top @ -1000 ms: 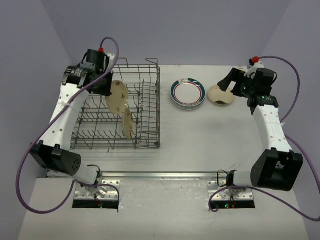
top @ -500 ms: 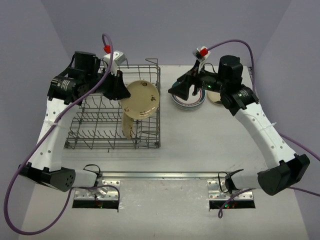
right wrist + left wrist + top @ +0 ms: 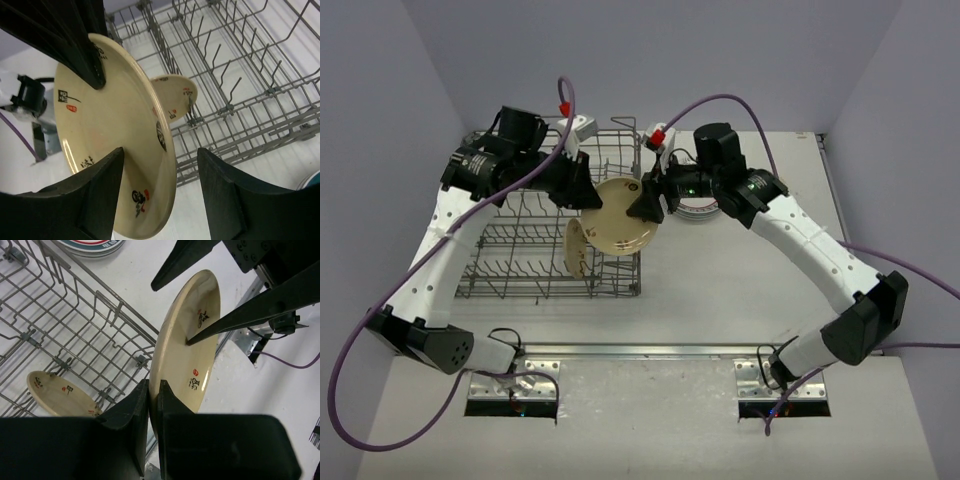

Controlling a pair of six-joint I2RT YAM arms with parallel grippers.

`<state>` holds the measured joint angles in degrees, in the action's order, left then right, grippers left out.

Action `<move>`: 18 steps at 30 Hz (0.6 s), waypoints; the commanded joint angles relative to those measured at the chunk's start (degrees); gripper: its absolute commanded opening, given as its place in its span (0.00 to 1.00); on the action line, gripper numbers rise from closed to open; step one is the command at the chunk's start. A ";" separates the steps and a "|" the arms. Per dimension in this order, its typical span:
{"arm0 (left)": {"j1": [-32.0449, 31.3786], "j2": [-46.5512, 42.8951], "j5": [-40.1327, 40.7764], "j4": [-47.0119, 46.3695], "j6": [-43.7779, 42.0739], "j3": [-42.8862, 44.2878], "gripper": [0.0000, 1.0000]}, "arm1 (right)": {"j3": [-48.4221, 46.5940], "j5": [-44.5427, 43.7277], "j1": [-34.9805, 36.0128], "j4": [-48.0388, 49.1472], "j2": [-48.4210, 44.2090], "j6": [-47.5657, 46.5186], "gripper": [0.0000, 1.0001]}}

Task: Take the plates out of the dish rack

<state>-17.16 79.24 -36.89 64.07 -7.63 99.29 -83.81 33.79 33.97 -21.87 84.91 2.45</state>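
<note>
On counter (image 3: pixel 720 290), rack (image 3: pixel 520 235) at left, banded stack (image 3: pixel 90 245) just right of it. Aloft over rack's right edge, tan plate (image 3: pixel 620 218), rim pinched by left fingers (image 3: pixel 127 412); right fingers (image 3: pixel 95 200) spread astride opposite rim. In rack, second tan plate (image 3: pixel 577 250) on edge.

tan plate (image 3: pixel 620 215), small printed marks on its face, is in the air, tilted face up over the right side of the dish rack (image 3: pixel 510 240), rim pinched by left gripper (image 3: pixel 154 385). second tan plate (image 3: pixel 577 248) leans in the rack's front row. banded white plates (image 3: pixel 90 245) are stacked flat, right of the rack.
</note>
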 commanded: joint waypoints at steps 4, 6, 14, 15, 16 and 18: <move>-2.00 0.39 -0.34 -3.04 -1.09 0.23 0.00 | 1.10 -7.62 0.36 -0.40 -2.90 -4.74 0.00; -2.00 0.39 2.01 -3.84 -0.29 0.01 0.10 | 2.02 -8.37 0.12 -0.44 -3.69 -4.50 0.00; -1.91 -0.22 18.61 -7.51 5.61 0.95 1.00 | 6.43 -1.95 -19.92 -0.19 -5.54 9.59 0.00; -1.84 -0.37 18.87 -7.56 5.69 1.14 1.00 | 6.47 -1.79 -23.30 -0.19 -5.45 9.94 0.00; -1.82 -0.90 21.93 -8.70 6.48 0.89 1.00 | 7.32 -0.66 -29.34 0.38 -4.74 12.92 0.00; -1.82 -1.60 30.14 -11.28 8.94 0.45 1.00 | 9.56 -0.82 -37.59 2.43 -2.53 19.58 0.00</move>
<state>-19.05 80.14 -20.83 59.19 -4.12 98.89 -77.28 32.23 9.17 -22.27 80.35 9.84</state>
